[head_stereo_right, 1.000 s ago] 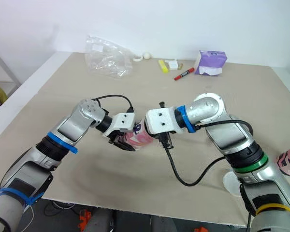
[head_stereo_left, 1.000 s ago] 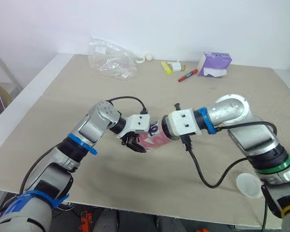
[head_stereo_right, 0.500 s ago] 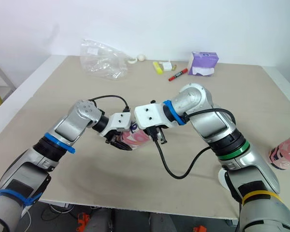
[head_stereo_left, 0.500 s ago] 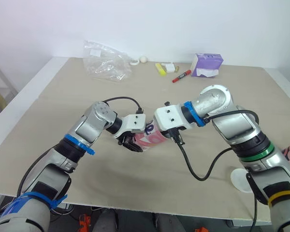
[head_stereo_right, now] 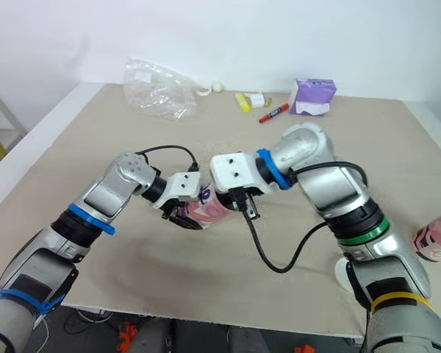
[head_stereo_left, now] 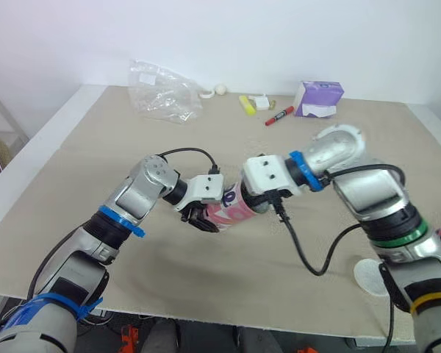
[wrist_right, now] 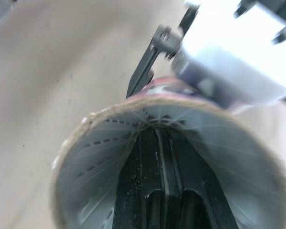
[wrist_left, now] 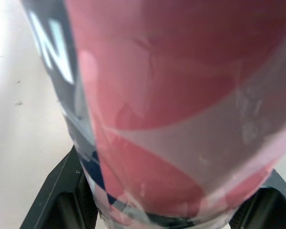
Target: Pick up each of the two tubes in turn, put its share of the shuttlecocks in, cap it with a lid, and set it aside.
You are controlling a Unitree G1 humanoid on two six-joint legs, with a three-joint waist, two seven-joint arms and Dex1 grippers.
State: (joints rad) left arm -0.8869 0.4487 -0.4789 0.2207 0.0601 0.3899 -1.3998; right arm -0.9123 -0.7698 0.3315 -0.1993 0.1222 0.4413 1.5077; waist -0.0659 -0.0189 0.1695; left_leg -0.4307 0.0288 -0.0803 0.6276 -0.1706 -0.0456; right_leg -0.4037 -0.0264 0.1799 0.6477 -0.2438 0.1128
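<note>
- Holding the pink tube (head_stereo_left: 231,212) on its side over the middle of the table (head_stereo_left: 81,154), the left gripper (head_stereo_left: 202,219) keeps its jaws pinched on the end away from the mouth. The left wrist view shows a black finger (wrist_left: 62,195) on either side of the tube's wall. Whether the tube touches the table I cannot tell.
- The tube has not shifted over the last second. The right arm has moved instead: its elbow swung in toward the tube and has now swung back out. The wrist block stays against the open mouth.
- The right gripper (wrist_right: 159,143) still reaches into the mouth, its jaws pressed together with nothing visible between them.
- Beyond its fingertips lies the ribbed white skirt of a shuttlecock (wrist_right: 105,140), already deep inside the tube.
- I judge that the closed fingers are tamping the shuttlecock down the bore. Filling this tube is then under way and capping has not yet begun.
- The white lid (head_stereo_left: 371,276) lies flat near the table's front edge, beside the right forearm and untouched.
- The second tube (head_stereo_right: 435,237) stands at the table's far right, well apart. Whether it is filled or capped I cannot tell.
</note>
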